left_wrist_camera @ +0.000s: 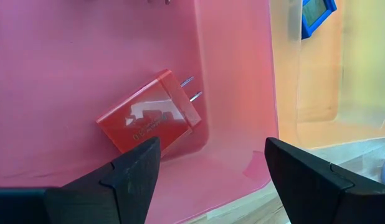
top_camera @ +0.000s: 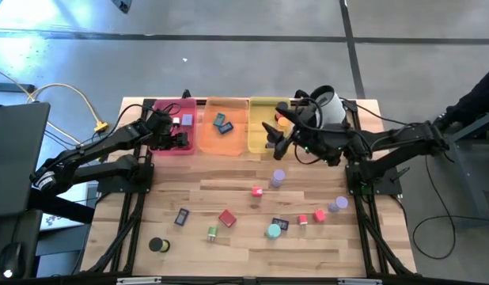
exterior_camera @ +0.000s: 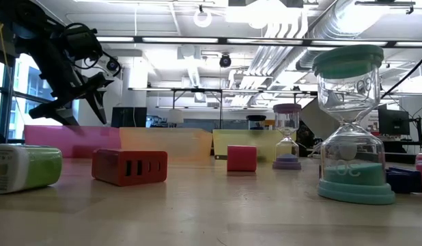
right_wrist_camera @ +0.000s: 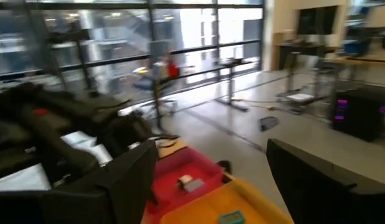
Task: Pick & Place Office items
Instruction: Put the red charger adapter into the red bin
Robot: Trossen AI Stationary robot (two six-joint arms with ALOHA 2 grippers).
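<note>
Red USB charger (left_wrist_camera: 150,119) lies flat in the pink tray (left_wrist_camera: 230,81), in the corner by the orange tray (left_wrist_camera: 317,87) — looks like a sorted drop. Long axis slants; prongs aim at the dividing wall. Left gripper (left_wrist_camera: 208,177) hovers just above, jaws wide, empty. Right gripper (top_camera: 273,136) spread, holding nothing, over the yellow tray (top_camera: 264,111).

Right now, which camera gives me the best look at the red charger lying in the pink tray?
The left wrist view: the red charger is in plain sight, prongs showing, lying against the wall of the pink tray. From the high view the left arm covers that part of the tray; the low view shows only the tray's wall; the right wrist view does not show it.
</note>
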